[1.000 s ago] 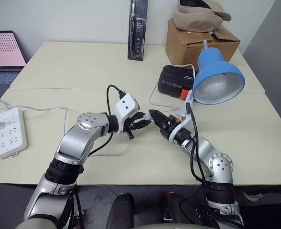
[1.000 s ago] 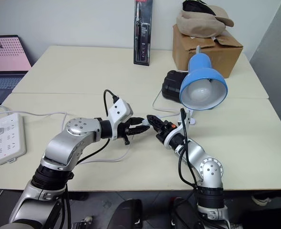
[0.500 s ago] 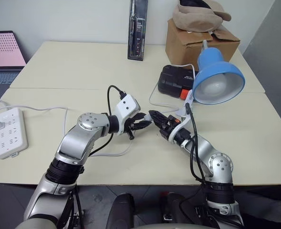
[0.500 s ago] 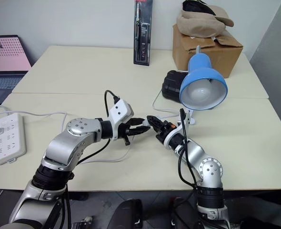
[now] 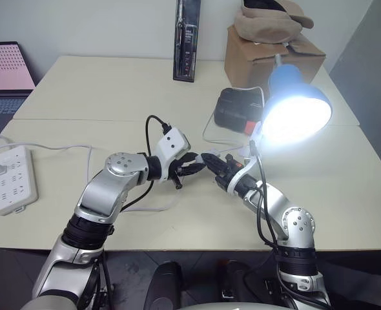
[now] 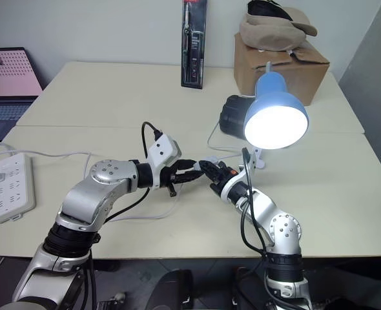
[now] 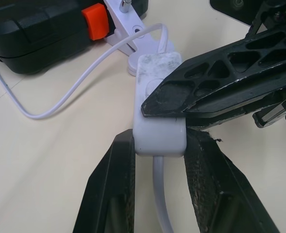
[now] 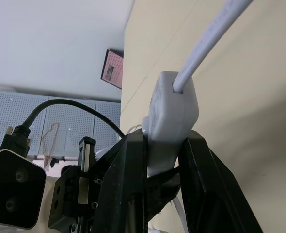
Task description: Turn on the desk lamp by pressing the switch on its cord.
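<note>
The left gripper (image 7: 158,162) is clamped on the switch (image 7: 158,104) above the table (image 5: 81,84) while the right gripper (image 8: 162,145) pinches its rocker; the desk lamp (image 5: 295,110) glows, so release gently; avoid tugging the cord (image 7: 75,87).

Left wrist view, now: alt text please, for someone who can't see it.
The left gripper is shut on the switch, a small white oblong on the cord, while the right gripper's fingers squeeze it from the side. Behind, on the cream table, sit the lamp's white clip base and a black case with an orange latch.
</note>
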Robot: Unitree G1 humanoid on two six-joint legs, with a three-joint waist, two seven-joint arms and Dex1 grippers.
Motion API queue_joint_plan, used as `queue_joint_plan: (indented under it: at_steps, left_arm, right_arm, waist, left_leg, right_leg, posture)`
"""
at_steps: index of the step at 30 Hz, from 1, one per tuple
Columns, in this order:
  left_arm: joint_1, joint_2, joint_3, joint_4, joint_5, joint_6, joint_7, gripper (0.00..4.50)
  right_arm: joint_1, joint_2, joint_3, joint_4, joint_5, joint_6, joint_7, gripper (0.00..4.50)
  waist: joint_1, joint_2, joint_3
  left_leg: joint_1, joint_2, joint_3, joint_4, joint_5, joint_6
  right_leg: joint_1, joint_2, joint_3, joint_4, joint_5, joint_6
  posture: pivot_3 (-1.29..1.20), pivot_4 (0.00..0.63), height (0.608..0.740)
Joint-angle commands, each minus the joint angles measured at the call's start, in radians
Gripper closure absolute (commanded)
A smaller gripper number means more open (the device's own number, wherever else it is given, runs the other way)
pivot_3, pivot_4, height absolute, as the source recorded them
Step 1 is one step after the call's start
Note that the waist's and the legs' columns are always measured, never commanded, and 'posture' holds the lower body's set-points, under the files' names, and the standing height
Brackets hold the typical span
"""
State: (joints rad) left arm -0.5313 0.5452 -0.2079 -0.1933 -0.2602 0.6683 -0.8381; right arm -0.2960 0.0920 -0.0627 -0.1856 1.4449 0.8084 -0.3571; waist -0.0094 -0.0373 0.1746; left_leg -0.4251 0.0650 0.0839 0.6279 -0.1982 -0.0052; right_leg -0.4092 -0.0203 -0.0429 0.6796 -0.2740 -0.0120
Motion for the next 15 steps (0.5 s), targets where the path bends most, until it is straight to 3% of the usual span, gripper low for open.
queue_joint_plan:
  at_steps: [1, 3, 5, 15]
  left_arm:
    - [-0.011, -0.001, 0.008, -0.034, 0.001, -0.015, 0.006, 3.41]
    - [-0.011, -0.001, 0.009, -0.034, 0.001, -0.015, 0.008, 3.41]
    - [-0.012, -0.001, 0.009, -0.032, 0.001, -0.017, 0.008, 3.41]
    - [-0.017, 0.001, 0.012, -0.019, 0.008, -0.027, 0.01, 3.41]
  right_arm:
    - [0.009, 0.037, 0.002, -0.019, 0.032, -0.014, 0.007, 4.0]
    - [0.007, 0.035, 0.0, -0.022, 0.03, -0.017, 0.013, 4.0]
    - [0.002, 0.031, -0.002, -0.02, 0.025, -0.019, 0.019, 3.3]
    - [0.008, -0.003, -0.01, -0.04, 0.049, -0.006, 0.022, 1.04]
  waist:
    - [0.0, 0.0, 0.0]
    - [0.0, 0.0, 0.0]
    - [0.0, 0.0, 0.0]
    - [0.0, 0.0, 0.0]
  left_leg:
    - [0.0, 0.0, 0.0, 0.0, 0.0, 0.0]
    - [0.0, 0.0, 0.0, 0.0, 0.0, 0.0]
    - [0.0, 0.0, 0.0, 0.0, 0.0, 0.0]
    - [0.0, 0.0, 0.0, 0.0, 0.0, 0.0]
  right_leg:
    - [0.0, 0.0, 0.0, 0.0, 0.0, 0.0]
    - [0.0, 0.0, 0.0, 0.0, 0.0, 0.0]
    - [0.0, 0.0, 0.0, 0.0, 0.0, 0.0]
    - [0.0, 0.0, 0.0, 0.0, 0.0, 0.0]
  posture:
    - [0.0, 0.15, 0.74]
    - [0.0, 0.15, 0.74]
    - [0.0, 0.15, 0.74]
    - [0.0, 0.15, 0.74]
